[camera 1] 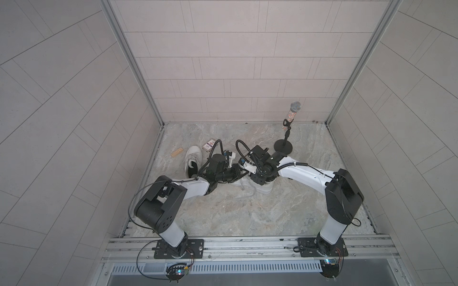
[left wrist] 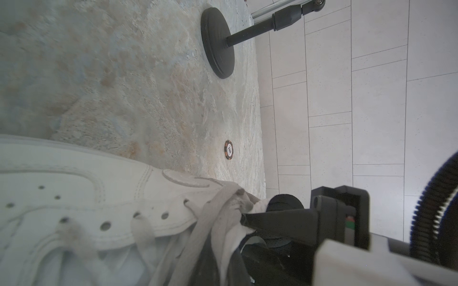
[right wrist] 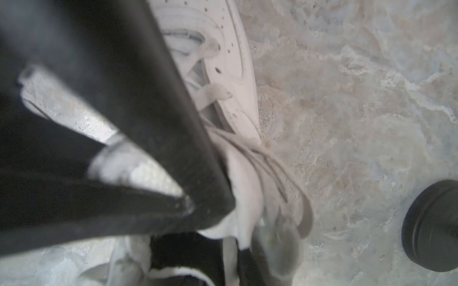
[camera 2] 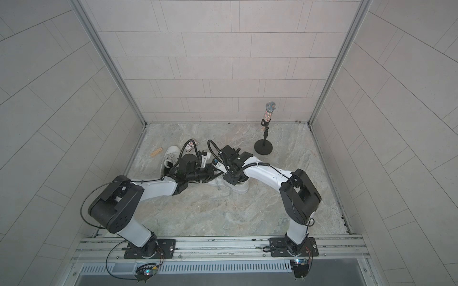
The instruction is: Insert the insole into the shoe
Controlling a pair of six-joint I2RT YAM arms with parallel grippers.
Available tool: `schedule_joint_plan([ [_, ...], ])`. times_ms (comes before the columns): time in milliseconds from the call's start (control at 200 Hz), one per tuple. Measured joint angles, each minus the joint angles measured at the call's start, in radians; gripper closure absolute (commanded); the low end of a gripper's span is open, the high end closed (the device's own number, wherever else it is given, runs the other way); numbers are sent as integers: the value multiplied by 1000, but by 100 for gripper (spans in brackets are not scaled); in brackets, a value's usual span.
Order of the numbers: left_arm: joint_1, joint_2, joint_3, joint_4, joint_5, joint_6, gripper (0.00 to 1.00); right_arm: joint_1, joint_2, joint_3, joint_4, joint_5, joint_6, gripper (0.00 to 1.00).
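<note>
Right gripper (right wrist: 198,210): reaching into the mouth of the shoe (left wrist: 81,188), directly beneath it; open or closed, cannot tell.
Left gripper (camera 1: 240,171): closed, working just beside the right one.
Insole: not showing; probably sitting inside already.
Remaining: likely seating it flat, then letting go.

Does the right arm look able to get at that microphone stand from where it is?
Probably yes: the microphone stand stands right beside the wrist of the right arm, and nothing seems to lie between them. The arm would first have to lift away from the shoe.
</note>
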Motion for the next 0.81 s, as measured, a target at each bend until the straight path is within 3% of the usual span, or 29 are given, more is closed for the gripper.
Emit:
schedule_joint_plan([
  [135,-4,-31,4,-64,-9,53,100,-4,-16,-22,16,-70,-7,72],
  [455,-20,-33,15,-78,-22,73,100,-26,-18,-84,161,-153,60,80],
  [655,-22,-31,15,-69,-36,63,100,-27,-8,-90,211,-147,116,56],
  [806,-32,-44,30,-141,-64,125,100,-40,-36,-129,243,-175,128,42],
])
